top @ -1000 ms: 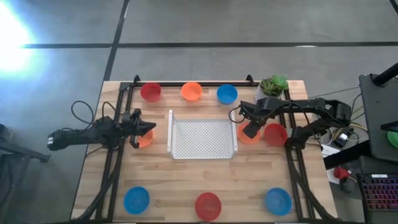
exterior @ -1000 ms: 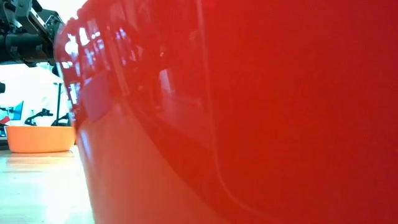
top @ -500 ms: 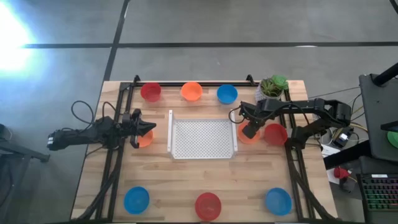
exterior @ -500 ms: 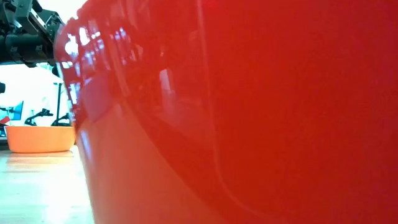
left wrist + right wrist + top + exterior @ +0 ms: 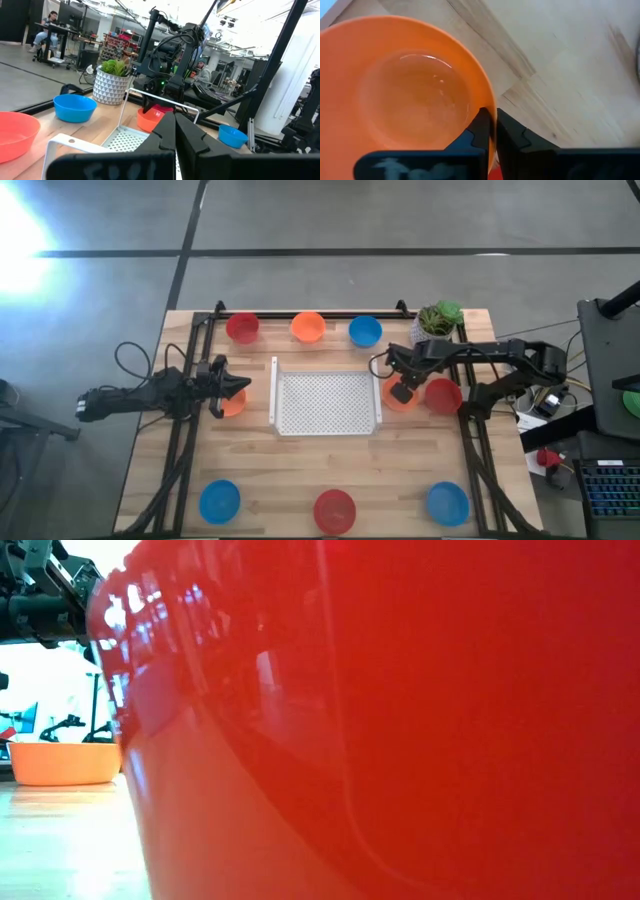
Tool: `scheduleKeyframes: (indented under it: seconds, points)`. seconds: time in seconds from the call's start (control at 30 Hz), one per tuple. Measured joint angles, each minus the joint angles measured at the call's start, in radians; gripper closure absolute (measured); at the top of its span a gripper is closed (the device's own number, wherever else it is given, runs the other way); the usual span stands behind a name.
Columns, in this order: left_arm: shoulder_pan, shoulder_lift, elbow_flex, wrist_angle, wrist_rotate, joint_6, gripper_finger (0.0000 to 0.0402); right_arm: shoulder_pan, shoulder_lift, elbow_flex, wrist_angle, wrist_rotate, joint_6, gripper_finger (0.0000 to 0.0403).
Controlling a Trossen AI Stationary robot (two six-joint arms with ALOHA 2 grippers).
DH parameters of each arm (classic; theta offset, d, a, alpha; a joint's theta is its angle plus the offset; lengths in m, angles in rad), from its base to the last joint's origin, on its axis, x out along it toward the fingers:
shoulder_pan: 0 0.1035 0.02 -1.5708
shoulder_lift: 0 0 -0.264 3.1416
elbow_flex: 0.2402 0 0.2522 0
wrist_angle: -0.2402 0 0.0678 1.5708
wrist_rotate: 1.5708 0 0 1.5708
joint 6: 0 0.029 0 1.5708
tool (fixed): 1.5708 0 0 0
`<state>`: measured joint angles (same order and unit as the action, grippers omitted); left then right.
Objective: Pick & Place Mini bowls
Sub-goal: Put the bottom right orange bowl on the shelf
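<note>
- Left gripper point(image 5: 238, 392): near the table's left edge, about midway between far and near edges; its two dark fingers point(image 5: 167, 131) are pressed together, over a small round orange plastic bowl point(image 5: 232, 404) lying just left of the tray.
- Right gripper point(image 5: 400, 393): toward the table's right edge, fingers point(image 5: 481, 126) clamped on the rim of a second shallow orange plastic bowl point(image 5: 402, 397), one finger inside the rim and one outside; this bowl rests on the wood beside the tray's right side.
- White perforated rectangular tray point(image 5: 325, 402): at the table's centre, between the two grippers.
- Far edge, left to right: red bowl point(image 5: 242, 328), orange bowl point(image 5: 308, 327), blue bowl point(image 5: 365, 332), then a green plant in a white patterned pot point(image 5: 437, 319) toward the far right corner.
- Right of the gripped bowl: a red bowl point(image 5: 444, 396), touching or just beside it.
- Near edge, left to right: blue bowl point(image 5: 219, 502), red bowl point(image 5: 335, 510), blue bowl point(image 5: 448, 503).
- Low view: filled by the wall of a red bowl point(image 5: 400, 720) close to the lens, with an orange bowl point(image 5: 62, 762) beyond it.
</note>
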<state>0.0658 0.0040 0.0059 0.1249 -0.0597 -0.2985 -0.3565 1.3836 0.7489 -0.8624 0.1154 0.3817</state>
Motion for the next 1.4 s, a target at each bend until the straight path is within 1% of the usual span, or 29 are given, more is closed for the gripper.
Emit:
scheduleKeyframes:
  seconds: [0.2,0.37,0.47,0.6,0.7,0.83,1.0,1.17,1.23,1.33,1.4]
  points:
    - [0.000,0.000,0.000,0.000,0.000,0.000,0.0402,0.000,-0.085,0.033,-0.066,0.015,-0.020,0.0393]
    - [0.000,0.000,0.000,0.003,0.000,0.000,0.0402,0.000,-0.164,0.096,-0.159,0.045,-0.019,0.0395]
    - [0.000,0.000,0.000,0.003,0.000,0.000,0.0402,-0.002,-0.200,0.156,-0.202,0.072,-0.019,0.0395]
    - [0.000,0.000,0.000,0.003,0.000,0.000,0.0402,-0.002,-0.228,0.252,-0.272,0.078,-0.021,0.0395]
    - [0.000,0.000,0.000,0.002,0.000,0.000,0.0402,-0.002,-0.236,0.336,-0.337,0.127,-0.021,0.0395]
    - [0.000,0.000,0.000,0.001,0.000,0.000,0.0402,-0.002,-0.236,0.449,-0.401,0.187,-0.020,0.0395]
    - [0.000,0.000,0.000,0.000,0.000,0.000,0.0402,-0.002,-0.225,0.574,-0.390,0.195,-0.043,0.0395]
    - [0.000,0.000,0.000,0.000,0.000,0.000,0.0402,-0.002,-0.163,0.677,-0.380,0.194,-0.061,0.0395]
    - [0.000,0.000,0.000,0.000,0.000,0.000,0.0402,-0.002,-0.125,0.712,-0.380,0.173,-0.098,0.0395]
    - [0.000,0.000,0.000,0.000,0.000,0.007,0.0402,-0.002,-0.061,0.759,-0.380,0.091,-0.162,0.0395]
    - [0.000,0.000,0.000,-0.001,0.000,0.052,0.0402,-0.002,-0.021,0.785,-0.376,0.059,-0.193,0.0395]
